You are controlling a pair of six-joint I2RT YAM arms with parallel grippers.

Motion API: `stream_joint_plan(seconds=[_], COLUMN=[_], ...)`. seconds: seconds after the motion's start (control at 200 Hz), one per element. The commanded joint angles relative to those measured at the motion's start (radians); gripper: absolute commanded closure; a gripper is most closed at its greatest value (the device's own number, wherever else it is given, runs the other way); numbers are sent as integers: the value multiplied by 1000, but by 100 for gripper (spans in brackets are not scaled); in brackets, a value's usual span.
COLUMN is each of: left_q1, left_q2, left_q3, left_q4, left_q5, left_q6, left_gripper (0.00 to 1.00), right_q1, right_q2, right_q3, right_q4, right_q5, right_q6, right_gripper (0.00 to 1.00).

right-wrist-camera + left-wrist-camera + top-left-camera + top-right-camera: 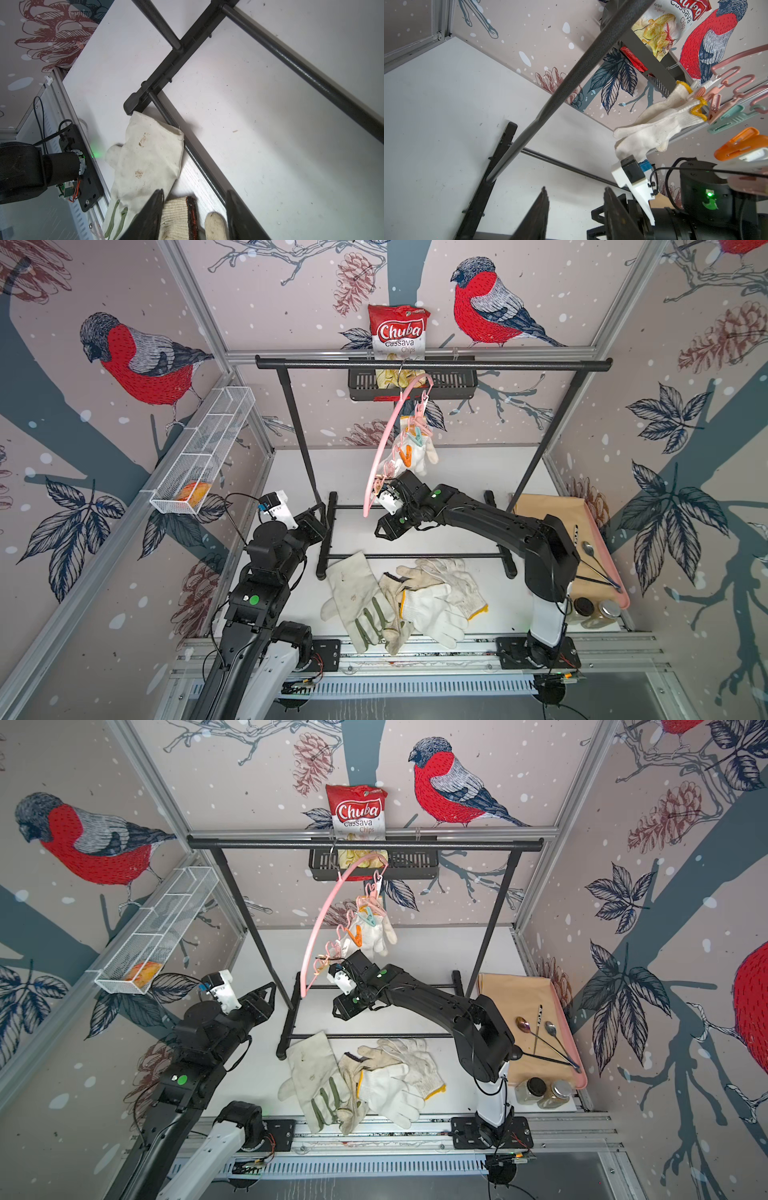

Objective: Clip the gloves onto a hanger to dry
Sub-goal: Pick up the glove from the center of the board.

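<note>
The pink hanger [384,439] [318,923] hangs tilted from the black rack's top bar. Two white knit gloves are clipped to it among pastel clothespins [733,120]. The other gloves [399,601] [357,1081] lie piled at the table's front: a canvas one [145,155] and knit ones [176,216]. My right gripper [384,529] [194,192] hovers open and empty above the pile, with its wrist beside the hanger's low end. My left gripper [318,516] [575,188] stands open and empty by the rack's left post.
The black garment rack [432,364] spans the table's middle, its base bars [291,62] on the surface. A black basket holds a chips bag [399,331] at the back wall. A white wire basket [203,452] hangs at left. At right stand a pink tray [615,572] and two jars [594,608].
</note>
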Motion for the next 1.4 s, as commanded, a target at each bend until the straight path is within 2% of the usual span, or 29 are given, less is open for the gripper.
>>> stream_joint_plan(seconds=[0.0, 0.145, 0.49, 0.785, 1.396], left_q1=[2, 2, 2, 3, 2], left_q2=[1, -8, -8, -17, -28], left_q3=[2, -13, -25, -30, -56], left_q4=[28, 35, 44, 40, 55], left_q5=[13, 15, 31, 45, 46], left_q6=[16, 7, 8, 7, 3], left_gripper=[56, 56, 56, 56, 56], right_q1=[-1, 6, 62, 117, 150], right_q2=[-11, -34, -98, -144, -170], right_q3=[34, 34, -78, -136, -27], right_q4=[-47, -58, -25, 3, -52], right_q5=[4, 4, 9, 57, 132], right_q6=[-20, -11, 33, 69, 104], right_gripper=[49, 49, 45, 42, 40])
